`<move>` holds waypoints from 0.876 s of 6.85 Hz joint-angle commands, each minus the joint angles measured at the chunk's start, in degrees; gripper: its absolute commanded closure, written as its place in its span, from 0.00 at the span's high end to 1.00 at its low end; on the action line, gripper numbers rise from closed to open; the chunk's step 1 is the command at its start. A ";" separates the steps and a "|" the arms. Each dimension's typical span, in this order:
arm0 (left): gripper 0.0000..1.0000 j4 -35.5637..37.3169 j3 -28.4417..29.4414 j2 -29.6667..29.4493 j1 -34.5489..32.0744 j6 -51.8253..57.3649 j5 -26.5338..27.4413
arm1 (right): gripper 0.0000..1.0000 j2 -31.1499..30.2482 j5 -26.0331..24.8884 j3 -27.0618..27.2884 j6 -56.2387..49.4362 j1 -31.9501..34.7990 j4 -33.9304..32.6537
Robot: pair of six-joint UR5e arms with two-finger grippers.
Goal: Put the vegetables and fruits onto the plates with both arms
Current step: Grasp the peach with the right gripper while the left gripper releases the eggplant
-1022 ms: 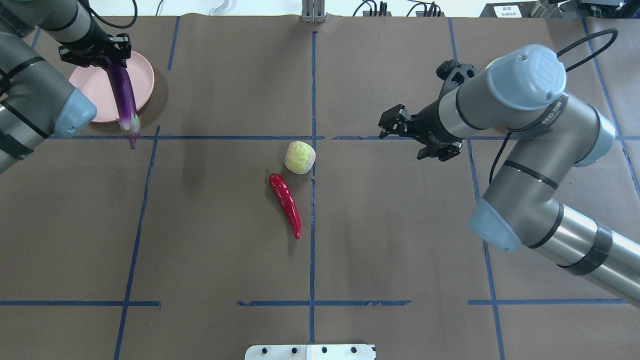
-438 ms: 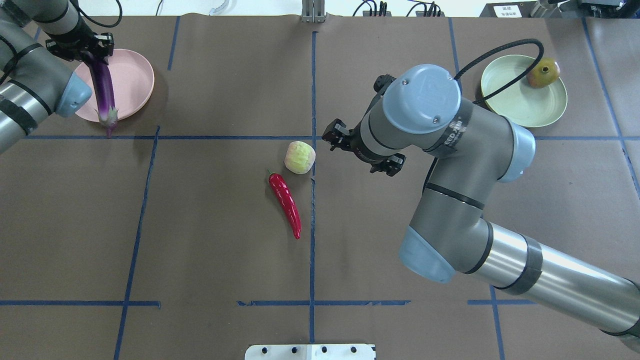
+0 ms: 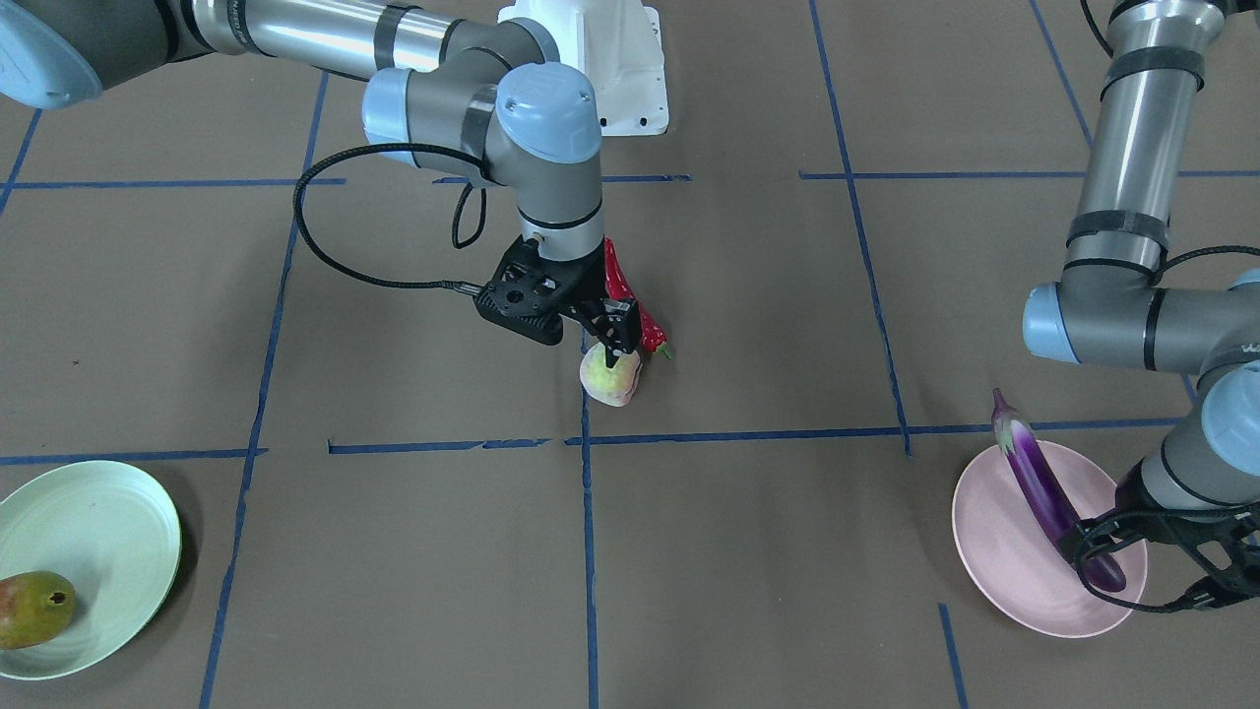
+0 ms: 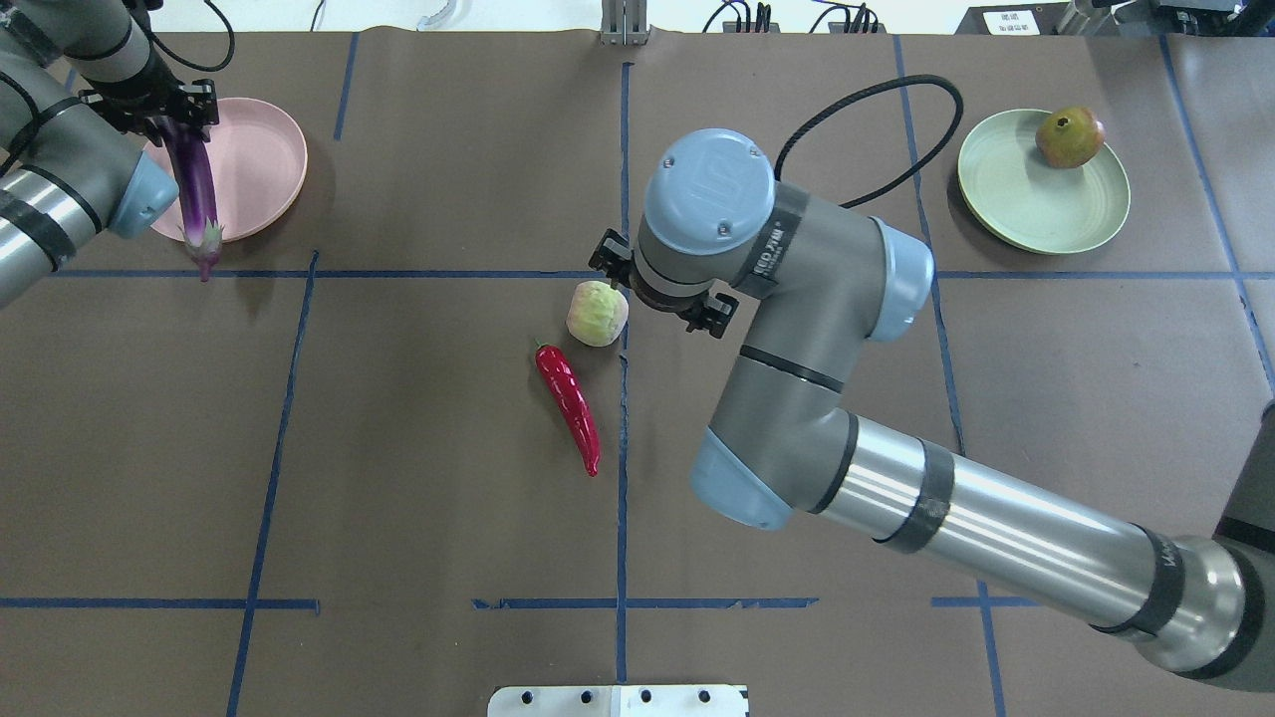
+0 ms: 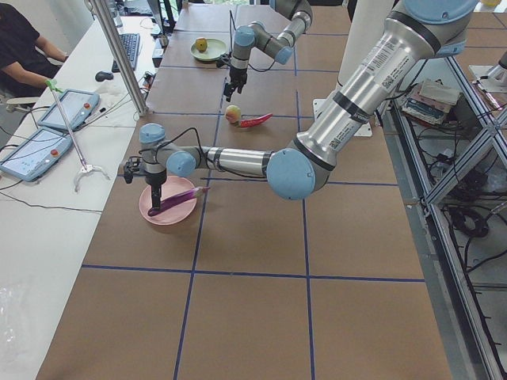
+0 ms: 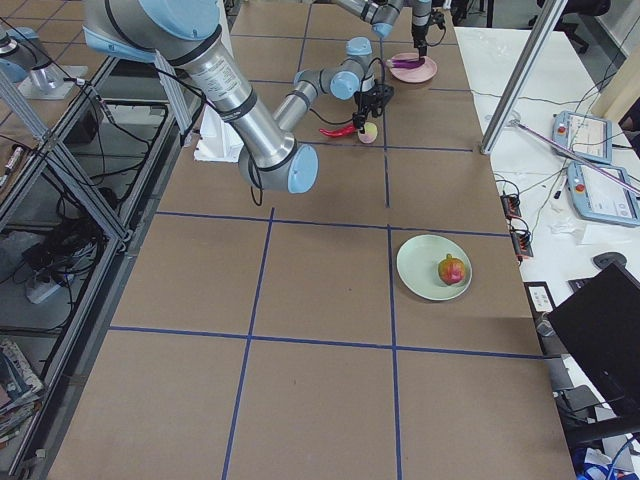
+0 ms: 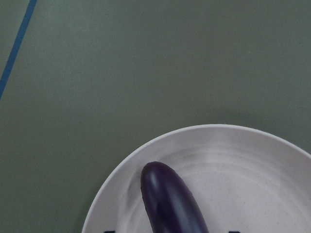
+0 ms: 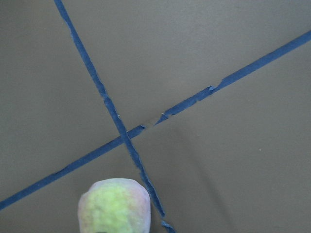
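Observation:
My left gripper (image 4: pixel 159 108) is opening around the purple eggplant (image 4: pixel 195 189) near its rounded end, over the pink plate (image 4: pixel 264 164). In the front view the eggplant (image 3: pixel 1039 478) slants across the plate (image 3: pixel 999 556), with its stem end past the rim. The left wrist view shows its dark tip (image 7: pixel 167 204) over the plate (image 7: pixel 252 165). My right gripper (image 3: pixel 618 347) hangs open just above the pale yellow-green fruit (image 4: pixel 596 314) and is not holding it. The red chili (image 4: pixel 570 403) lies beside the fruit. The dark red fruit (image 4: pixel 1069 137) sits on the mint green plate (image 4: pixel 1036 204).
Blue tape lines cross the brown table. The white base block (image 4: pixel 618 700) sits at the near edge. My right arm's elbow (image 4: pixel 737 478) reaches across the table's middle. An operator (image 5: pixel 24 47) and tablets are beside the table on the far side.
My right arm has swung left from near the green plate to above the pale fruit. My left gripper has carried the eggplant further left over the pink plate.

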 commanded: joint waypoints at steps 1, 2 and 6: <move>1.00 -0.26 -0.83 -0.09 -0.11 -0.67 0.00 | 1.00 3.95 -0.52 -6.78 1.58 -0.67 2.33; 1.00 -0.35 -0.92 -0.09 -0.11 -0.76 0.00 | 1.00 3.52 -0.61 -6.88 1.31 -1.55 2.34; 1.00 0.44 -6.96 -0.62 0.32 -9.80 -4.26 | 1.00 3.25 -2.80 -8.99 1.05 -3.05 2.34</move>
